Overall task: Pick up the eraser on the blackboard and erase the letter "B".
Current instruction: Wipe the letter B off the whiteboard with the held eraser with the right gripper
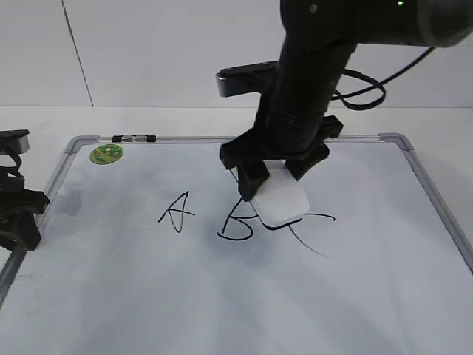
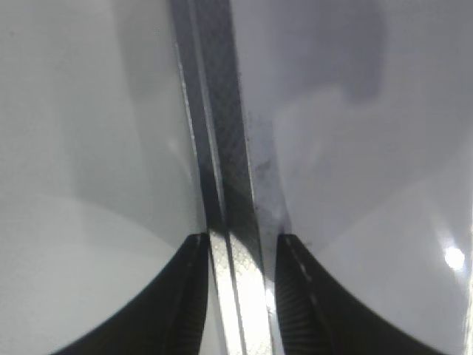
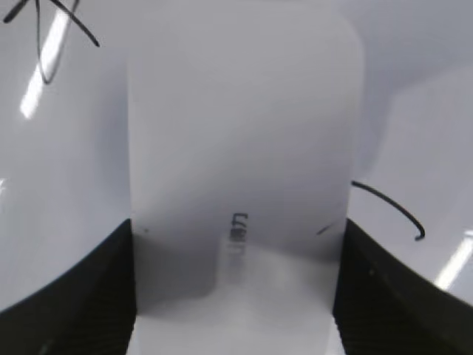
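right hand [image 1: 275, 176]: clamped on the eraser's [image 1: 279, 201] long sides, pad down on the blackboard [image 1: 414, 244] | just beyond its tip: letter "B" [image 1: 236, 222], upper part covered | handling: light, stiff, slick plastic; grip mid-sides | left hand [image 2: 238, 296]: slightly parted, straddling the board frame [image 2: 222, 148], holding nothing

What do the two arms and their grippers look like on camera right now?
The right arm is glossy black and tubular, with a black cable looping beside it and a grey-edged box on its wrist. The right gripper has chunky, angular black fingers with ribbed inner faces. The left gripper is also black, with curved ribbed fingers.
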